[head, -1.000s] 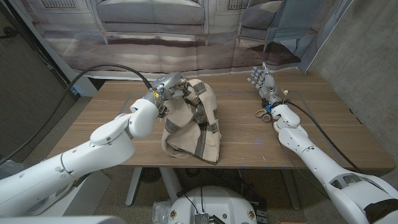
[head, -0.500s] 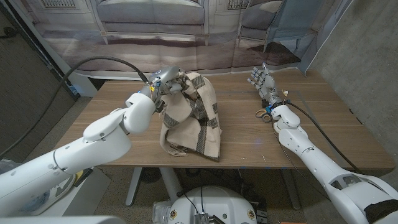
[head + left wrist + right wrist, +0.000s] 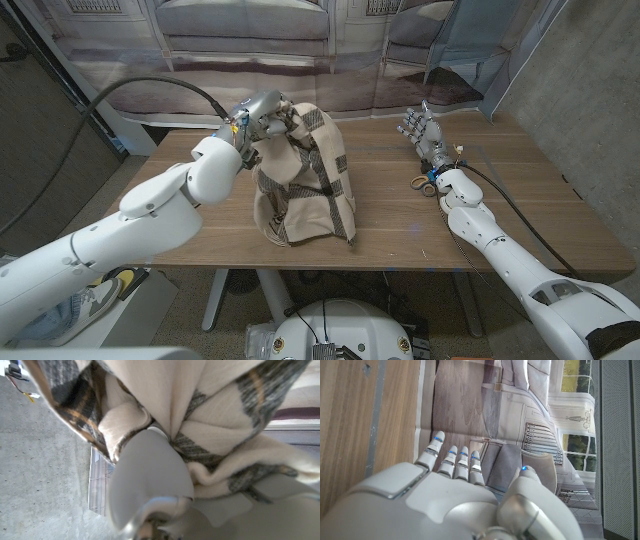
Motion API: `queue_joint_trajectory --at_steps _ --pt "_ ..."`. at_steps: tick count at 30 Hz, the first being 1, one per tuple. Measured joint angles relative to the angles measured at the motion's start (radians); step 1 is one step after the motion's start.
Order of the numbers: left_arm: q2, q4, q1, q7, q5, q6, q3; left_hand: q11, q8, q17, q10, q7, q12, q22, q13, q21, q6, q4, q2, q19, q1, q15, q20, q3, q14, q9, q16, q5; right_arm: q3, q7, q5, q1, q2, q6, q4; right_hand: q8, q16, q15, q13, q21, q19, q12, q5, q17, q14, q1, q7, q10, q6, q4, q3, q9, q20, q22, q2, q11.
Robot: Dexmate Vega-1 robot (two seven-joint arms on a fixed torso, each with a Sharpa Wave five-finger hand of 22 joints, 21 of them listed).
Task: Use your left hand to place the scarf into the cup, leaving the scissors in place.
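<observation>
The scarf point(image 3: 303, 185) gripped in the left hand point(image 3: 262, 117) is soft woven cloth, cream with dark and tan checks, matt and slightly fuzzy where it bunches against the fingers in the left wrist view. Both hands, the right hand point(image 3: 421, 129) too, wear smooth pale-grey plastic shells with a mild sheen. Under them the worktop point(image 3: 390, 225) is brown wood, matt, with visible grain. Just beside the right wrist, the scissors point(image 3: 424, 184) have tan handles, seemingly plastic.

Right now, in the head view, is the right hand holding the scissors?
No. The right hand stands open, fingers apart, while the scissors lie on the table beside its wrist.
</observation>
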Motion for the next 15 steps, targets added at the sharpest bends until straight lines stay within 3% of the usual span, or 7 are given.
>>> queue_joint_trajectory --at_steps 15 --pt "0.007 0.002 -0.014 -0.003 -0.023 -0.011 -0.052 -0.008 0.000 0.009 0.009 -0.005 -0.007 0.000 0.010 0.010 0.005 0.001 0.000 0.000 0.000 0.002 0.000 0.007 0.002 -0.002 -0.001 -0.002 0.001 -0.009 0.000 -0.009 -0.008 -0.009 -0.021 0.000 0.000 -0.004 0.000 0.000 0.000 0.000 0.000 0.000 0.004 0.000 0.003 0.000 0.003 0.000 0.000 0.000 0.000 0.000 0.000 0.000"
